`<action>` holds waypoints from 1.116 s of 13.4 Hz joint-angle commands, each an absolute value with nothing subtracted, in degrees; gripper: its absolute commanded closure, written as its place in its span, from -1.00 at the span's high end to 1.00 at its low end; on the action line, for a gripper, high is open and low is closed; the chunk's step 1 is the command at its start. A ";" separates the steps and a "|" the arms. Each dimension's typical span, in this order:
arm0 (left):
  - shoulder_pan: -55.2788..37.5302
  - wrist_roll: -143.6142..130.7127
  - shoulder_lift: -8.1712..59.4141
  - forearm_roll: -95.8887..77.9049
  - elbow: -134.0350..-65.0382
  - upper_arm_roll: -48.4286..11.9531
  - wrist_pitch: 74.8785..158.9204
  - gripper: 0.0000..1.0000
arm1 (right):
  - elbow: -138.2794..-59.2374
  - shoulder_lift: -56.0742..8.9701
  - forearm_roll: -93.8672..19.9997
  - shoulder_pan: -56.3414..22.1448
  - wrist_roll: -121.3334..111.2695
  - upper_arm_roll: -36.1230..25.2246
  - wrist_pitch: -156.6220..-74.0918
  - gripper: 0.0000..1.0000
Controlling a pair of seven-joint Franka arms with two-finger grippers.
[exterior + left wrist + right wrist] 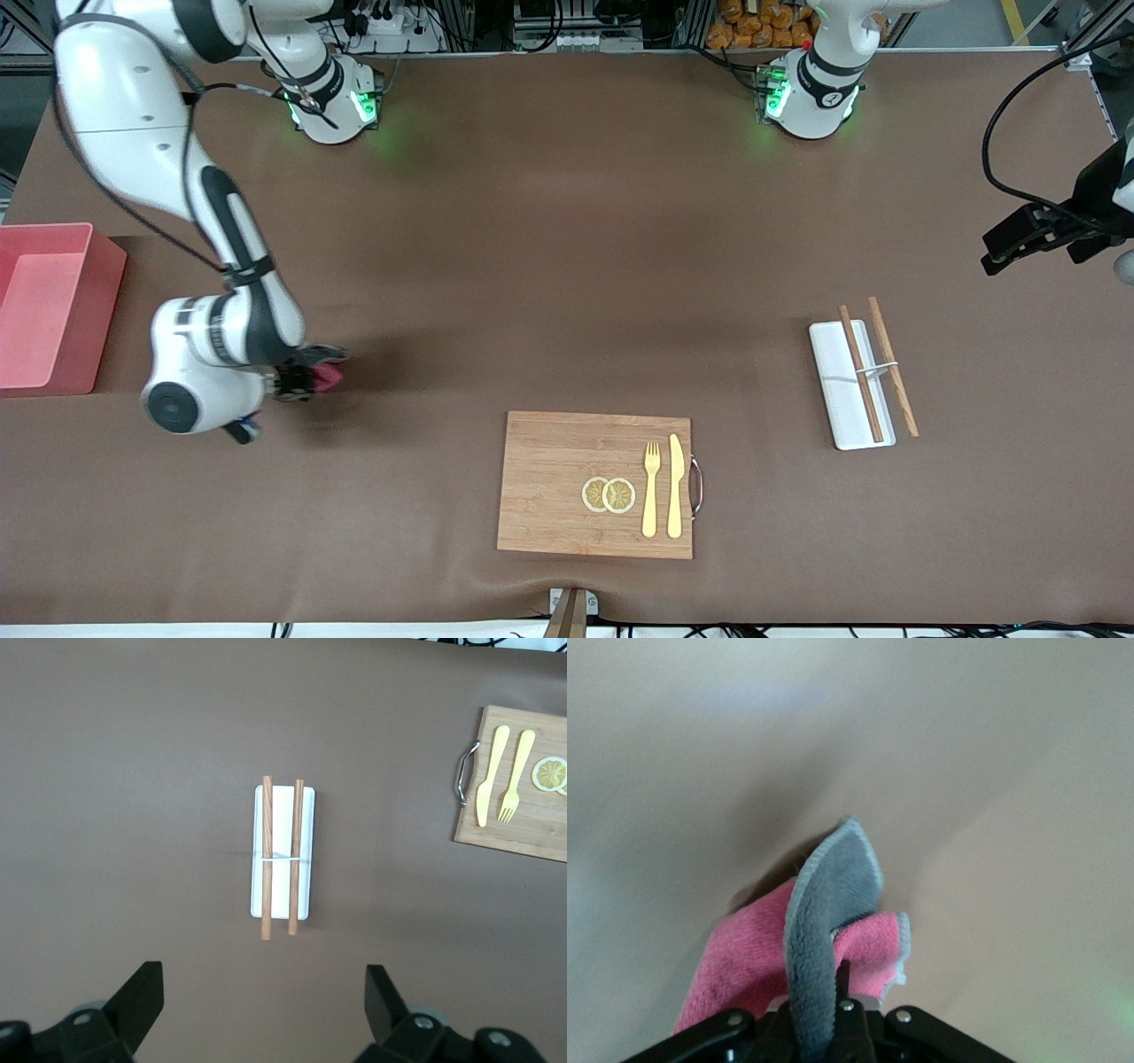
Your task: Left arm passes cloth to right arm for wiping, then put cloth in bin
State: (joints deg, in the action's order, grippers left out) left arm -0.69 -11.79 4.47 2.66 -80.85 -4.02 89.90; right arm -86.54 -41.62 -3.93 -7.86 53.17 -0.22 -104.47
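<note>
At the right arm's end of your desk (pixel 549 266) sits the bin (pixel 53 306), pink and upright. Just beside it, the right gripper (pixel 310 372) is low over the bare desk, its jaws clenched on the cloth (pixel 330 374); in the right wrist view the cloth (pixel 824 939) bunches out from the jaws, pink with a grey side folded over. Nearer the camera, mid-desk, you have the board (pixel 567 496) with two lemon slices (pixel 609 494), a fork (pixel 651 487) and a knife (pixel 676 486). Toward the left arm's end lies the white tray (pixel 842 390) with chopsticks (pixel 877 368) across it. The left gripper (pixel 1032 235) waits high above that end, jaws released.
</note>
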 commanded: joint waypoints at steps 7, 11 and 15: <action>-1.76 -10.20 -0.18 2.11 -86.66 -3.08 91.93 1.00 | -78.05 -40.61 -11.86 -19.70 67.59 -1.23 -98.19 -1.00; -1.67 -10.02 -0.17 1.76 -86.66 -3.16 91.93 1.00 | -74.19 -40.43 -10.46 -11.80 66.19 -1.58 -91.77 -1.00; -1.50 -7.56 -0.44 1.67 -86.57 -3.16 91.93 1.00 | -72.86 -40.08 -2.23 -3.45 59.09 -1.50 -89.12 -1.00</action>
State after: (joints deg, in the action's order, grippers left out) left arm -1.42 -8.97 0.92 2.56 -85.65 -3.62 91.15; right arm -73.08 -40.78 -6.09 -6.83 61.97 -2.41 -90.22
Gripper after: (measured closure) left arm 0.000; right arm 0.960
